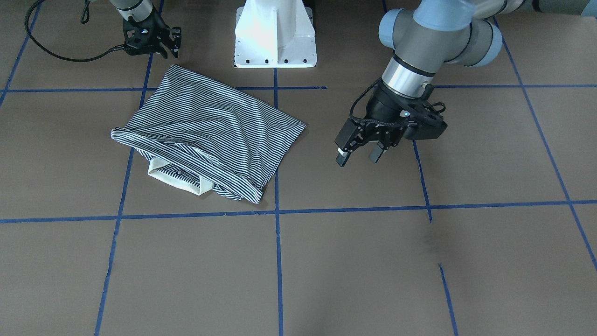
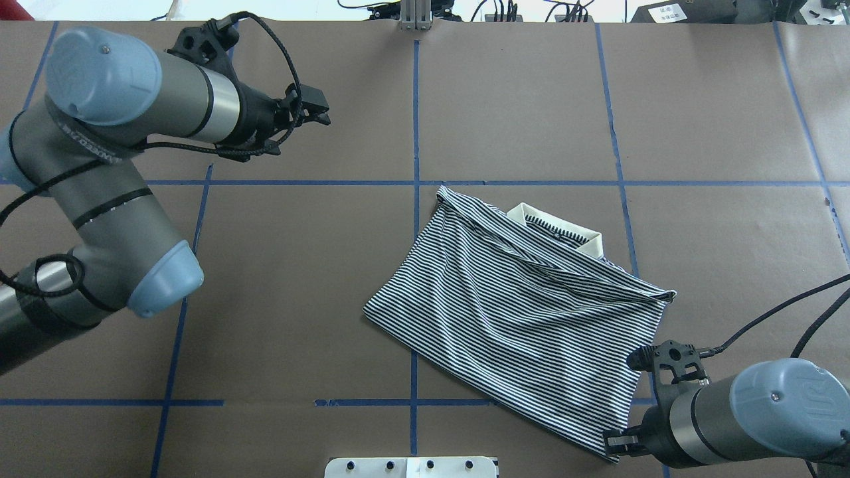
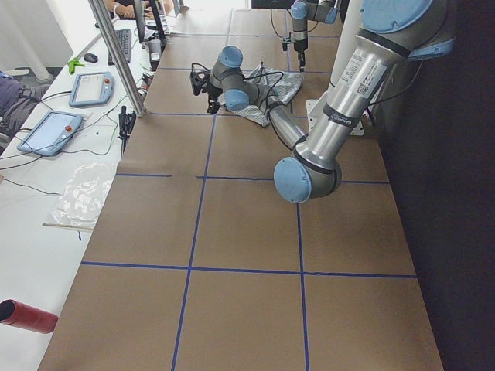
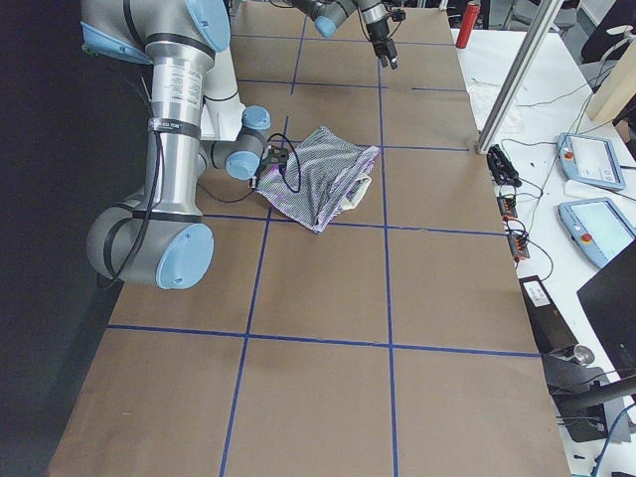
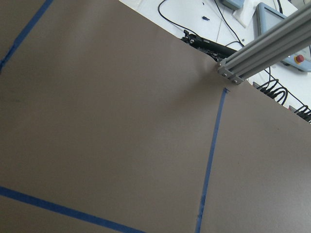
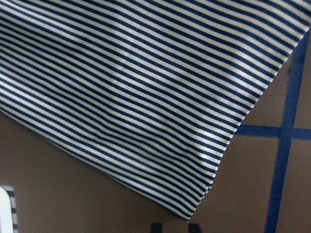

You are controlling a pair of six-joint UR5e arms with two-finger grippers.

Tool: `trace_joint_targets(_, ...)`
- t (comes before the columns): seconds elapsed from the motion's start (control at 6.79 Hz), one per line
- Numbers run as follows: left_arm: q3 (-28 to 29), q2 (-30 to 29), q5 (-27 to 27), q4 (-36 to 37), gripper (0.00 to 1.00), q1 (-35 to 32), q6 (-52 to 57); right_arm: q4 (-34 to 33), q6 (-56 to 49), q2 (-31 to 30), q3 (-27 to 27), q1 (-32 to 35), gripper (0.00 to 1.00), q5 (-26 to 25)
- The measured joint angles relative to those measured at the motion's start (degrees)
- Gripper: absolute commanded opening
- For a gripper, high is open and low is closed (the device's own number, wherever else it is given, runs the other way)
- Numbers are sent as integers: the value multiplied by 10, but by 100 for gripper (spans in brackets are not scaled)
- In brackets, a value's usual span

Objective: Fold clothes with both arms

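1. Folded into a rough rectangle, the striped polo shirt [image 2: 524, 318] lies flat on the brown table [image 2: 299, 299]. It sits to the robot's right of the centre tape line, just ahead of the white pedestal [image 1: 275, 32].
2. Printed lettering runs along the grey sleeve of the left arm [image 2: 99, 199], and the left side view shows a label on its upper tube. Neither is large enough to read.
3. The left gripper [image 1: 360, 156] hangs over bare table, well apart from the shirt, its two fingers spread wide with nothing between them.
4. The right gripper [image 1: 170, 44] sits just beside the shirt's corner on the robot's near right. Its fingertips [image 6: 156, 226] show parted at the bottom edge of its wrist view, with the fabric corner just ahead of them and not pinched.
5. The front, overhead and right side views show the cream collar [image 1: 179, 179], which pokes out from under the fold on the side away from the robot. The front view alone picks out a small button [image 1: 178, 173] inside it.
6. The left wrist view shows bare table, blue tape lines [image 5: 211, 155] and an aluminium post [image 5: 265, 41]. The side views add a desk with grey control tablets [image 3: 91, 87] and a red cylinder [image 3: 27, 317].
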Motion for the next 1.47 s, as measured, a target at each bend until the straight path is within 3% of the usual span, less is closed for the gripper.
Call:
trace_joint_targets(0.29, -43, 6, 19, 56, 99, 106, -117, 8, 5, 46, -2, 46, 100, -15)
trace_joint_targets(0.59, -36, 3, 70, 83, 98, 175, -190, -4, -19, 83, -13, 131, 100, -20)
trace_joint_targets(1.03, 18, -34, 123, 133, 98, 201, -235, -175, -221, 184, -24, 218, 100, -12)
trace_joint_targets(1.47, 62, -48, 153, 141, 96, 226, -244, -230, -249, 228, -43, 246, 100, 9)
